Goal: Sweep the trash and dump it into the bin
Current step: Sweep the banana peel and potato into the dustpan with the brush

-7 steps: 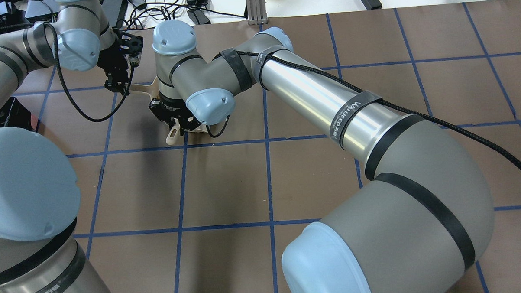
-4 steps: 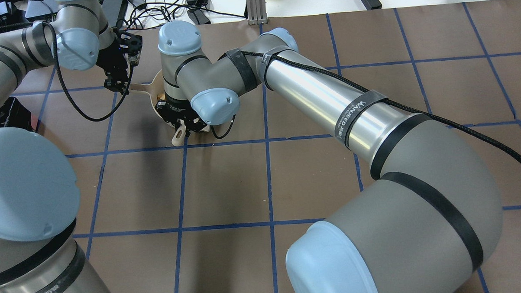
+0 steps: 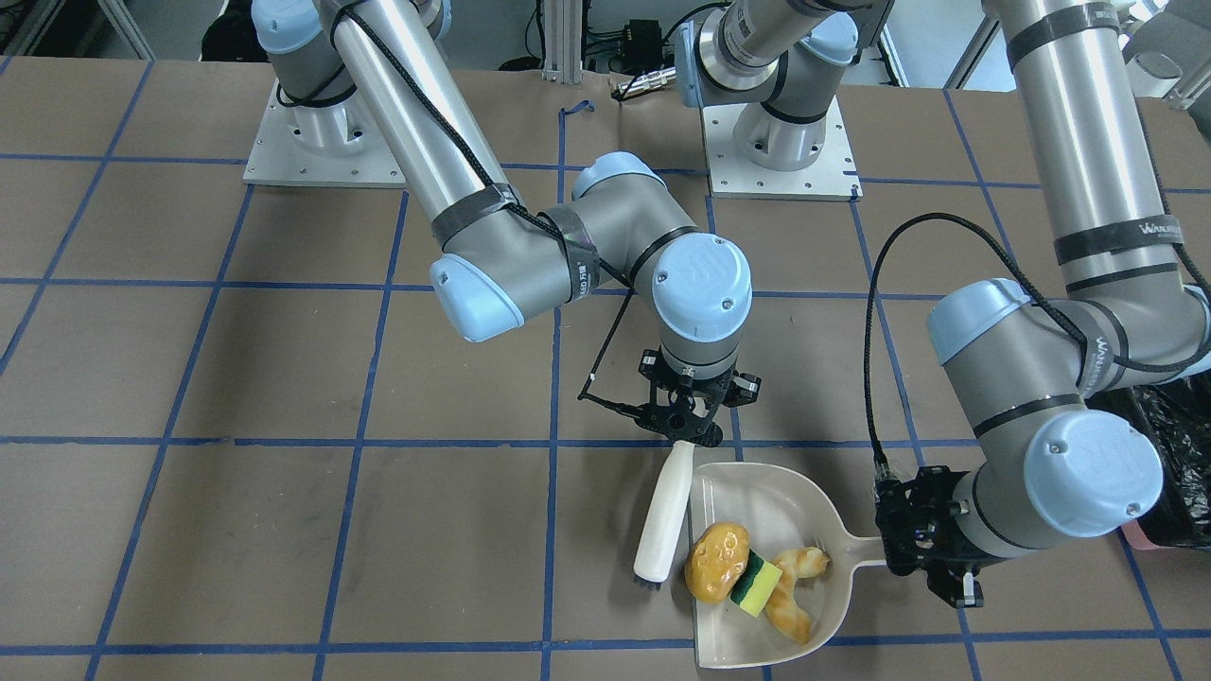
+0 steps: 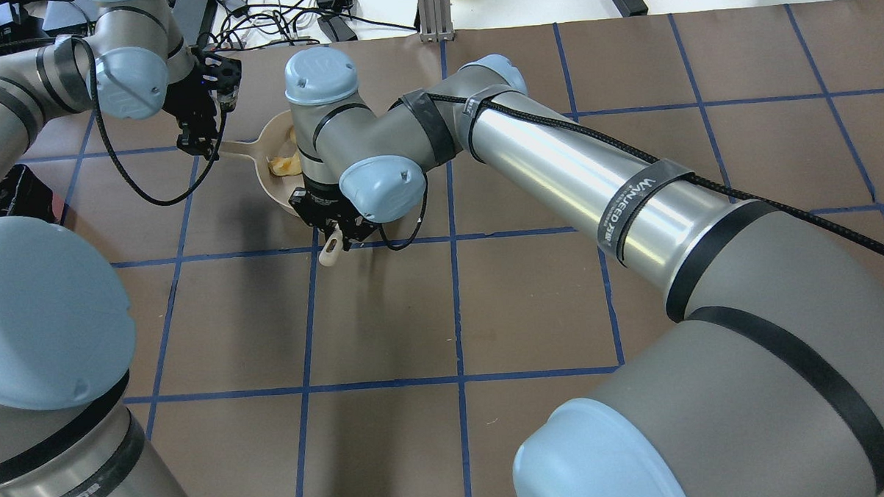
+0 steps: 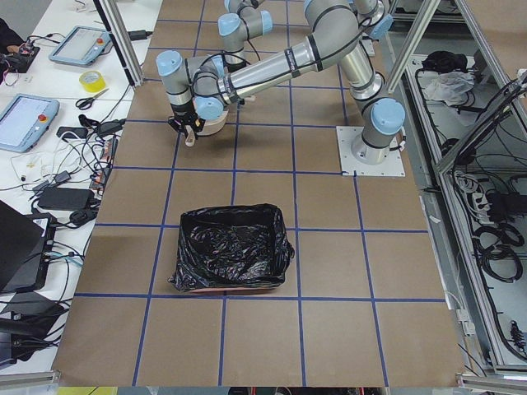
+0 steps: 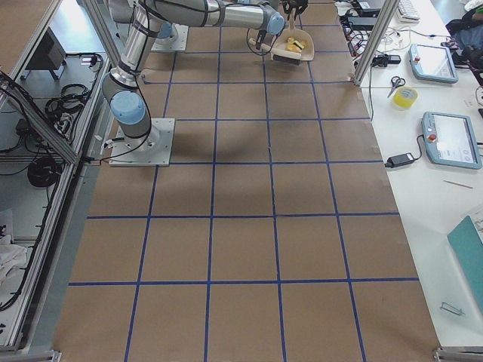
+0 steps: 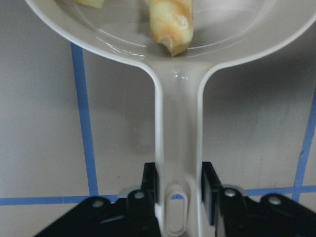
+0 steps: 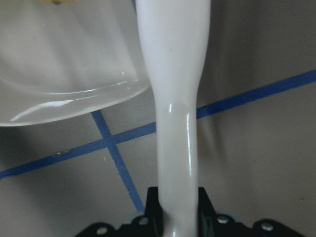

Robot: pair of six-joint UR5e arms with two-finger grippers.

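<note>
The trash lies in a beige dustpan [image 3: 747,492]: a golden-brown lump [image 3: 716,563], a yellow-green piece [image 3: 757,584] and a cream curved rind [image 3: 793,591]. My left gripper [image 3: 932,563] is shut on the dustpan handle [image 7: 177,138], and the rind [image 7: 170,22] shows just past it. My right gripper [image 3: 686,427] is shut on a white brush [image 3: 660,515] that lies along the pan's side, bristles down at the open end. The brush handle [image 8: 173,98] fills the right wrist view. The bin [image 5: 230,259], lined with a black bag, stands apart from both arms, and its edge [image 3: 1173,445] shows beyond the left arm.
Brown paper with a blue tape grid [image 4: 455,314] covers the table. Cables and devices [image 4: 294,18] crowd the far edge. The right arm's long forearm [image 4: 579,170] reaches across the middle. Side benches hold tablets [image 6: 451,139] and a tape roll [image 6: 405,96].
My right gripper has drawn the brush back toward the robot and to the right, uncovering the dustpan's bowl with trash in it. The left gripper and the pan handle have stayed put.
</note>
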